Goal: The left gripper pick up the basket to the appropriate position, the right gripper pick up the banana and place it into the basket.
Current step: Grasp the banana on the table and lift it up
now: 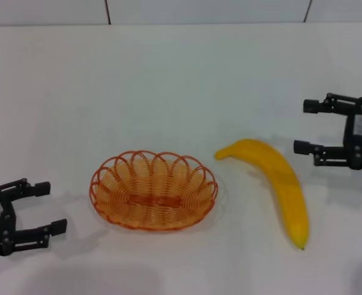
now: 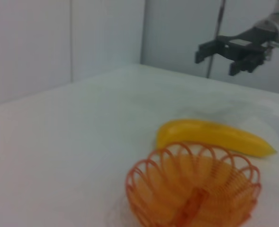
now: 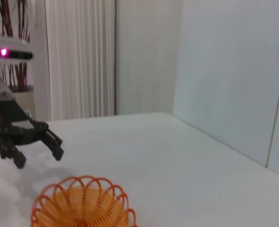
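Two open end effectors, left [image 1: 45,208], right [image 1: 306,126], one basket [image 1: 153,190], one banana [image 1: 277,184]

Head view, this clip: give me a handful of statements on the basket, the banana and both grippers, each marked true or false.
1. The banana lies inside the basket. False: it lies on the table, on the basket's right, apart from it.
2. The left gripper is open and holds nothing. True.
3. The right gripper is shut on the banana. False: it is open, off to the banana's right, clear of it.
4. The basket is empty. True.
5. The left gripper grips the basket's rim. False: it sits on the basket's left with a gap between them.
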{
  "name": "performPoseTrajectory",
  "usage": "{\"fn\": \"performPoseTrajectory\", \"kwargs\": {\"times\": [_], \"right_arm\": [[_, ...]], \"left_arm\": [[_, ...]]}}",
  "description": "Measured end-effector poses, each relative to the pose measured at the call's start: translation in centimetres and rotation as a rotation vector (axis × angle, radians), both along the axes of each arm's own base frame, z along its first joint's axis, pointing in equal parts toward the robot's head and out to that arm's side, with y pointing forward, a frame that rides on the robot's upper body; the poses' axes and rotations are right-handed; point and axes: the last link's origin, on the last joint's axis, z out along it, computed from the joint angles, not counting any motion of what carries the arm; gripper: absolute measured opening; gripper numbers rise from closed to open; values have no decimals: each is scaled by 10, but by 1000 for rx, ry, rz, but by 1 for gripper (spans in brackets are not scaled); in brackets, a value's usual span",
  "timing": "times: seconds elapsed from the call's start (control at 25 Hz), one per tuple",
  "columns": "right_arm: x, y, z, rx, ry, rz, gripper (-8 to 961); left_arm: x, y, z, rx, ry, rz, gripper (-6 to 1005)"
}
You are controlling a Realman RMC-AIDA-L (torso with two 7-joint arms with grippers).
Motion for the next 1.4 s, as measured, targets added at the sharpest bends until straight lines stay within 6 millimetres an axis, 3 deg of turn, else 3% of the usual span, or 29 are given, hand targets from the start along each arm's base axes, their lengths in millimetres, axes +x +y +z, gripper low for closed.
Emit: {"fn": "performPoseTrajectory", "kwargs": {"times": [0.24, 0.56, 0.88, 1.16, 1.4], "right_arm": [[-17, 5, 30, -1, 18, 19, 821], [-55, 39, 48, -134, -303, -113, 820], [-80, 49, 25, -256, -518, -53, 820], [-73, 56, -8, -314, -531, -70, 821], [-65, 62, -20, -298, -518, -109, 821]], "left_arm": [[2, 3, 0, 13, -11, -10, 845], [2, 7, 3, 51, -27, 3, 845], [2, 8, 4, 62, -33, 5, 845], [4, 9, 2, 56, -42, 3, 845], [6, 12, 1, 52, -42, -8, 845]]}}
